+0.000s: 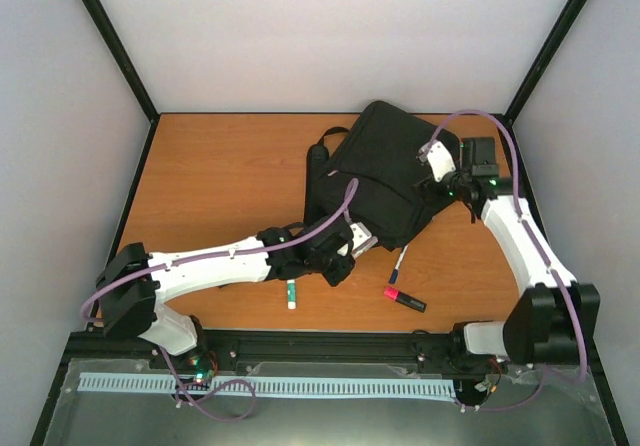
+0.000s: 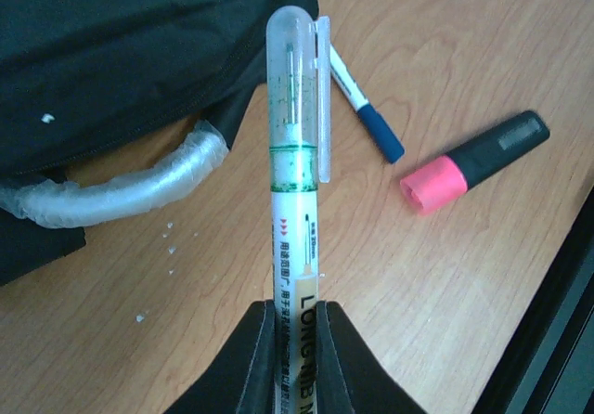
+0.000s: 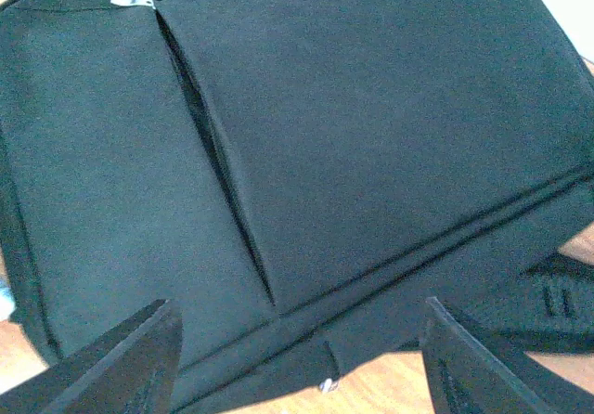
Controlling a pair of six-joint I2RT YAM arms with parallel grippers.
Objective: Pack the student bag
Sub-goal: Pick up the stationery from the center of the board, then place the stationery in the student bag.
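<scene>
The black student bag [image 1: 385,171] lies in the middle of the table, toward the back. My left gripper [image 1: 345,251] is at its near edge, shut on a white marker with a clear cap and green tip [image 2: 297,154]. The marker points toward the bag [image 2: 121,52] and its plastic-wrapped loop handle [image 2: 121,191]. My right gripper [image 1: 445,181] is open and empty, above the bag's right side. In the right wrist view the gripper [image 3: 297,368] spans the bag's fabric [image 3: 371,126], with an open zip slit [image 3: 213,154] in front of it.
A blue-capped pen [image 1: 401,263] [image 2: 367,108] and a pink highlighter [image 1: 404,299] [image 2: 473,161] lie on the wood near the bag's front. A white glue stick with a green label [image 1: 291,293] lies just in front of the left arm. Black frame posts stand at the table's back corners.
</scene>
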